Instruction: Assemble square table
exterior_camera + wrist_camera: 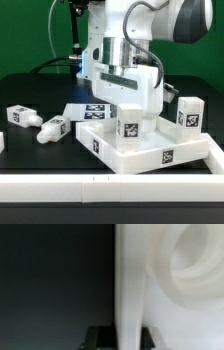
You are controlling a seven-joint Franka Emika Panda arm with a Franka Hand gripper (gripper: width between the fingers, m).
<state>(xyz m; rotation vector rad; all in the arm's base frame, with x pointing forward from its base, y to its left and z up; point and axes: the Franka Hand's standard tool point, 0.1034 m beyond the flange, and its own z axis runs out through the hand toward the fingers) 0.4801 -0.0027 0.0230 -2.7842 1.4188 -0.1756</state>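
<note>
while the gripper point(126, 335) stands over the square table's slab point(140, 148), its fingers point(98, 336) look pinched on the slab's raised rim, one on either side (the wrist view shows the white wall running between them). the slab lies flat, close to the corner of the border bars point(100, 185), and loose legs point(55, 128) lie off to the exterior view's left. i judge the step to be seating the slab. the next move calls for keeping hold of the rim and turning the slab.

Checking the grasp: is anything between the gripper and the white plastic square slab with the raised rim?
Nothing visible does. In the wrist view the white plastic square slab sits edge-on between the fingers of the gripper.
</note>
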